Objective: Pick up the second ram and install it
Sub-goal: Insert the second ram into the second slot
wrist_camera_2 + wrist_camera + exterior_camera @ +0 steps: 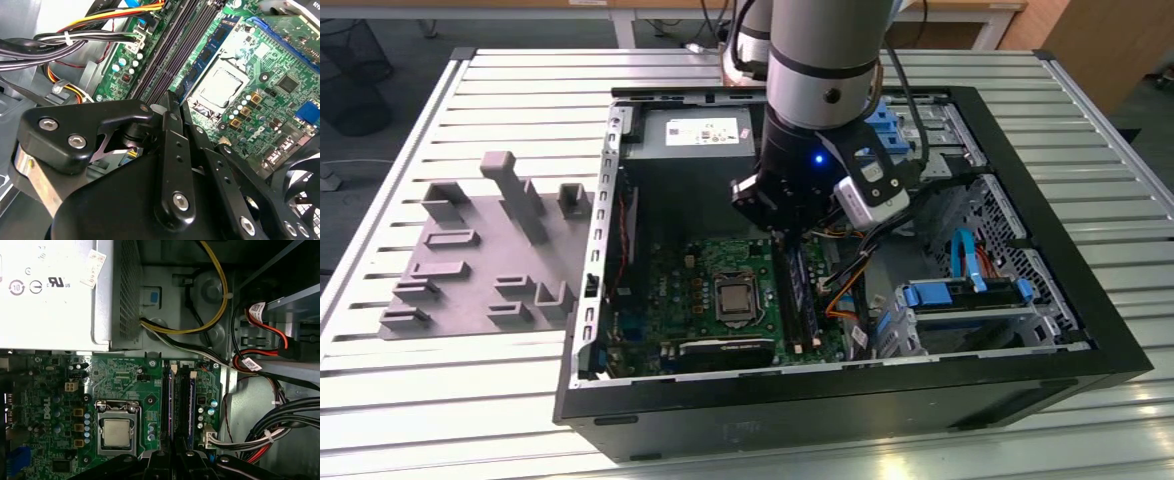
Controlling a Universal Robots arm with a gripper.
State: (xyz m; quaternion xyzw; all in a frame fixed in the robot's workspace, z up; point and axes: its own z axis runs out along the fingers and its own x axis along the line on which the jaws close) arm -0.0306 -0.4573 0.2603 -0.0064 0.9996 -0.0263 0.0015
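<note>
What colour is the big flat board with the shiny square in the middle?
Green. The large square motherboard shows it best in the first wrist view, around its silver processor.

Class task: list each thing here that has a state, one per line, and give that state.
Computer case: lying flat, side open.
Processor: bare in its socket, no cooler.
Ram: standing in the slots beside the processor.
Gripper: down inside the case, over the ram slots.
Grey slotted holder: on the table, slots unfilled.

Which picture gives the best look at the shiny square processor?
The first wrist view: the processor shows square-on, unobstructed. The second wrist view shows it slanted, beyond the gripper. The exterior view shows it small.
</note>
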